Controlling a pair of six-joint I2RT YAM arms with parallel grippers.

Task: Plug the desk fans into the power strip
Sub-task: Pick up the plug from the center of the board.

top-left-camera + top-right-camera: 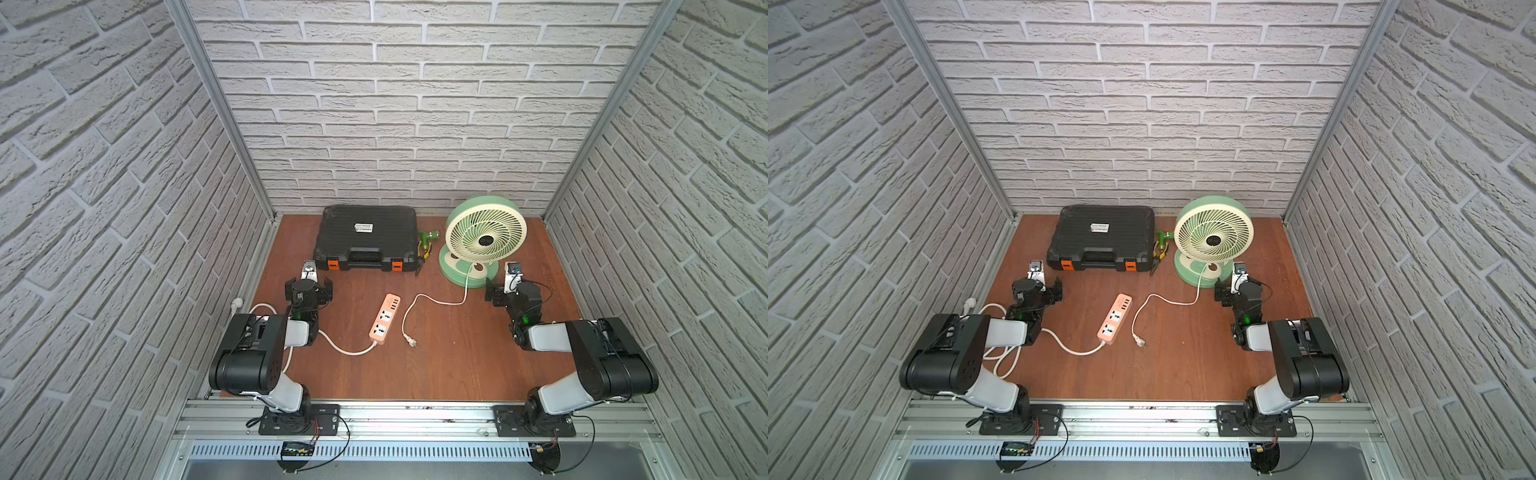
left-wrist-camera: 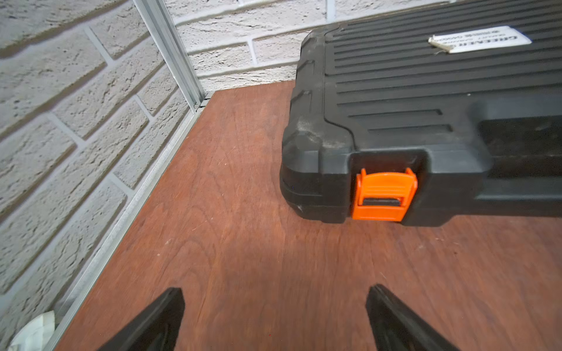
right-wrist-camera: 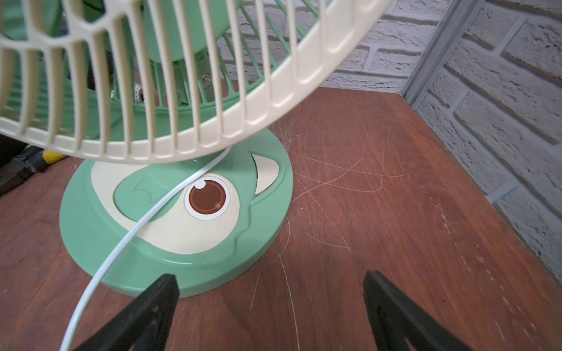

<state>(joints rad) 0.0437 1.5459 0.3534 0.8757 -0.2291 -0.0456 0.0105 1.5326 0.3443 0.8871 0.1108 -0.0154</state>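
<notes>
Power strip (image 1: 385, 318) lies flat, long axis diagonal, USB end toward toolcase (image 1: 365, 237); plug (image 1: 411, 341) prongs point frontward. Left gripper (image 2: 275, 304) and right gripper (image 3: 270, 288): jaws wide apart, empty.

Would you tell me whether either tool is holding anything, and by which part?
Nothing is held: the left tool and right tool both stand open, empty.

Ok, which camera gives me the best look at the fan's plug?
The top views: both show the plug lying unplugged beside the power strip. The right wrist view shows only its cord; the left wrist view shows neither.
</notes>
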